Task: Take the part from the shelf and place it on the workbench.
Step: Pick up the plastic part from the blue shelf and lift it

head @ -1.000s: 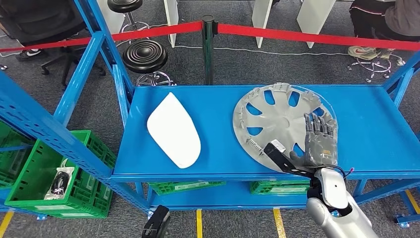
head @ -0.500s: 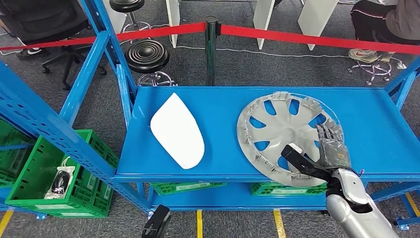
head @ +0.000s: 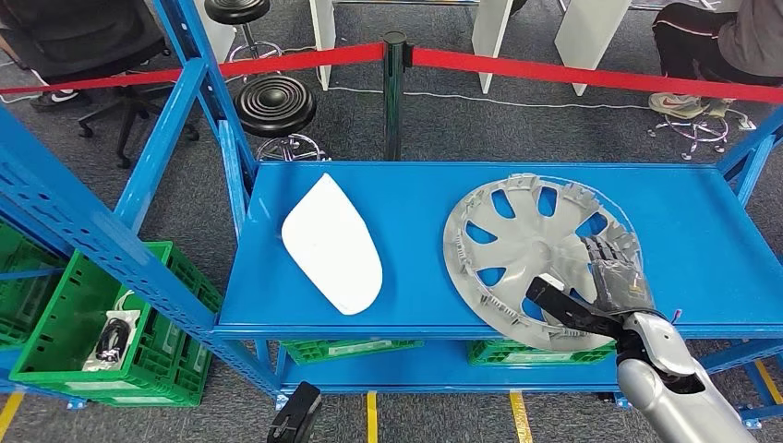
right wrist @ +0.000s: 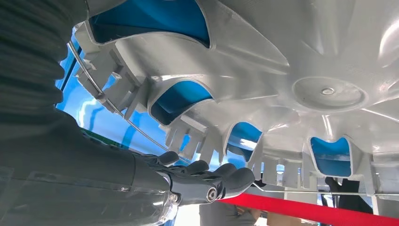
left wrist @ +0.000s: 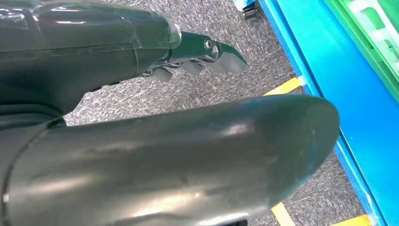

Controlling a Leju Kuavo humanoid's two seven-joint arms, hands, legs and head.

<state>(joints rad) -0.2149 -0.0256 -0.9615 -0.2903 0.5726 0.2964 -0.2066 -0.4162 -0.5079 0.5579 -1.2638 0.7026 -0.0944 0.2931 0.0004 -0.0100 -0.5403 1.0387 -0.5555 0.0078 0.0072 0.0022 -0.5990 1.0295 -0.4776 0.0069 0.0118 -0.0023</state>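
Right hand [head: 617, 284] gripping grey plastic spoked wheel cover [head: 536, 249] on blue metal shelf [head: 415, 198].
Fingers [head: 609, 258] laid flat over the cover's rim, thumb [head: 563, 305] crossing the near edge, cover's front overhanging the shelf lip. White rounded plastic panel [head: 332, 245] lying well apart from the fingers, to the left of the cover. Left hand [left wrist: 202, 52] hanging over grey carpet, fingers loosely curled, holding nothing.
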